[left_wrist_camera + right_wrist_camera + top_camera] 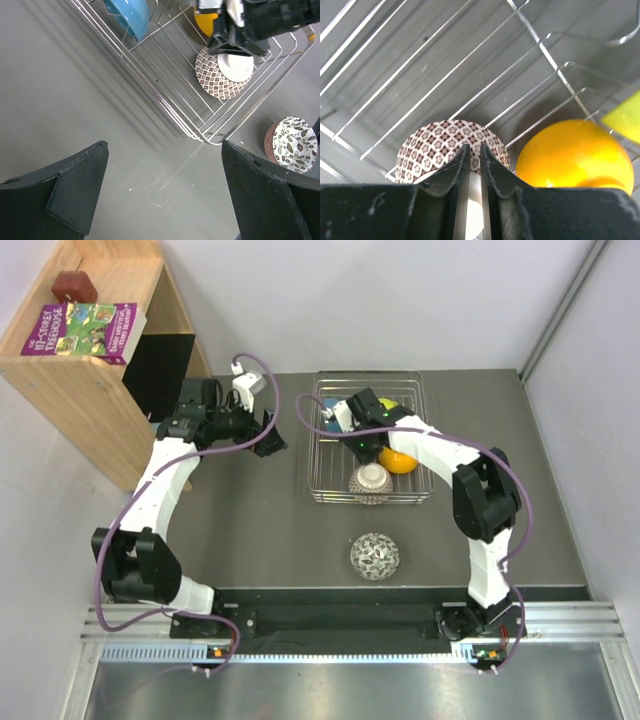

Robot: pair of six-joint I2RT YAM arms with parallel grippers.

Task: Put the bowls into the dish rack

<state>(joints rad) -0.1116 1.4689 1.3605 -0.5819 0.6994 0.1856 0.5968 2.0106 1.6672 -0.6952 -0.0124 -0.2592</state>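
The dish rack stands at the back centre. In it are a blue bowl, a yellow-green bowl, an orange bowl and the white bowl with brown lattice, foot up. The pinkish-red bowl sits on the table in front of the rack. My right gripper is all but shut and empty, right over the lattice bowl, beside the orange bowl. My left gripper is open and empty above bare table, left of the rack. The pinkish-red bowl also shows in the left wrist view.
A wooden shelf stands at the back left with a book and a red-brown object on top. Walls close in behind and to the right. The table's front edge runs just before the arm bases.
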